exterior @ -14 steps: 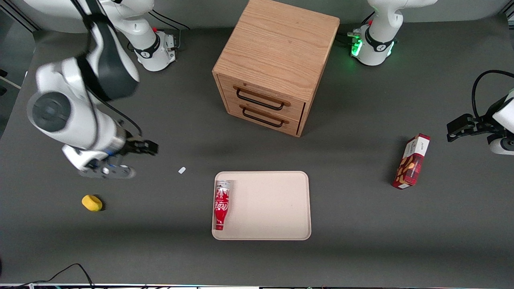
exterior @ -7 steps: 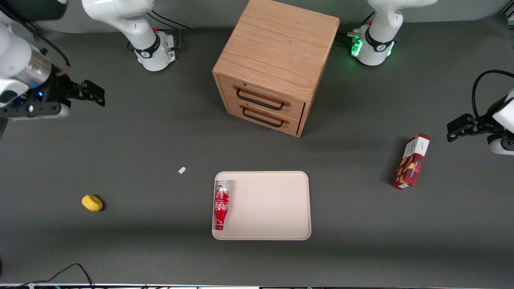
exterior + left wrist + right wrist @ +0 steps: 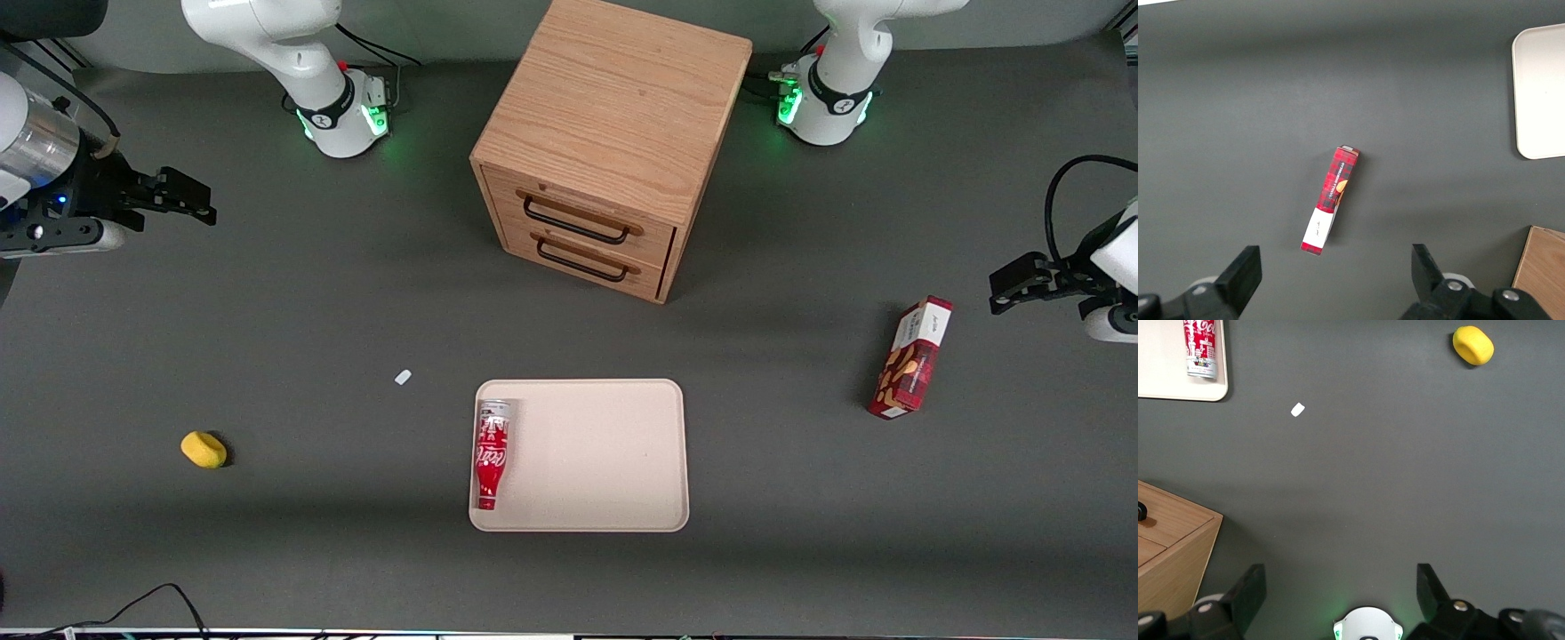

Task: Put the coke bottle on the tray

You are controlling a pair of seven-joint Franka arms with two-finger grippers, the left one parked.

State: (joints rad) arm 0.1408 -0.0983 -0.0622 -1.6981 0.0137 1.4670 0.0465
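Coke bottle [image 3: 490, 453] lies on its side inside the tray [image 3: 596, 462], along the rim toward the working arm's end, neck pointing at the front camera, silver-white base farther off. Whole body sits within the rim, w/ nothing gripping it, so the placing looks done. It's lying flat, not upright, but the task only asks for it on the tray, so that prob. counts. Only open q: whether it touches the rim or is just beside it, can't tell. Rest of the tray is bare. Slightly farther from the camera and well toward the working arm's end: small yellow object [image 3: 204, 449], then a tiny white scrap [image 3: 403, 377] near the tray corner. Toward the parked arm's end, a red-and-white snack box [image 3: 911, 357], well apart from the tray, not part of the job. Farther again, a wooden cabinet [image 3: 613, 133] w/ two drawers, both closed. Gripper [image 3: 191, 203] hangs at the working arm's end of the table, about level w/ the cabinet front, well apart from bottle and tray; wrist view shows fingers spread wide, nothing between them. Judgement: task approx. complete, nothing obvious left beyond parking the arm.
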